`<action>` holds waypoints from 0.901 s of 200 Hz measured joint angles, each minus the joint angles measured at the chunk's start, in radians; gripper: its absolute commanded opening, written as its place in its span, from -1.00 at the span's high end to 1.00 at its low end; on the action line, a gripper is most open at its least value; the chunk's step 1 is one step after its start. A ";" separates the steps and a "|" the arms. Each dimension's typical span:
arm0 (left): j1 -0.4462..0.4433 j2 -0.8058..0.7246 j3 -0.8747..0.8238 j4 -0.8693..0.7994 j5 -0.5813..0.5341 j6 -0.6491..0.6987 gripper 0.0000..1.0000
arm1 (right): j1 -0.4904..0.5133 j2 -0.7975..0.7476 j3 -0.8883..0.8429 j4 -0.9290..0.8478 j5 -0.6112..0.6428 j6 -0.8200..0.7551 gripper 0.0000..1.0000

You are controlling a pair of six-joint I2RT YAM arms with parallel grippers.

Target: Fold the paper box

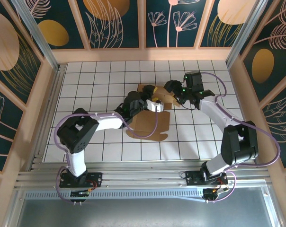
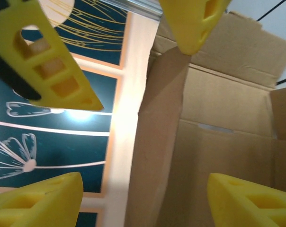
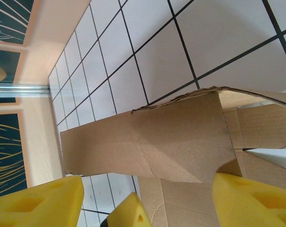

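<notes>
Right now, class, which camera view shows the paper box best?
Top external: the paper box shows most of its outline, part flat, part lifted between the arms. Left wrist gives close-up upright panels; right wrist, one raised flap.

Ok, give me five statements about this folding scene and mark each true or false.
1. The paper box sits on a white gridded tabletop. True.
2. The box is fully folded shut. False: its near part lies flat, while other flaps stand raised.
3. Both the left arm and the right arm reach to the cardboard. True.
4. The cardboard carries printed lettering. False: it is plain brown.
5. In the right wrist view a flap stands raised off the tabletop. True.
</notes>
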 measured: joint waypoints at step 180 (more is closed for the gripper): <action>-0.028 0.164 0.045 0.290 -0.076 0.075 0.82 | -0.031 0.014 0.041 -0.029 0.016 -0.051 -0.25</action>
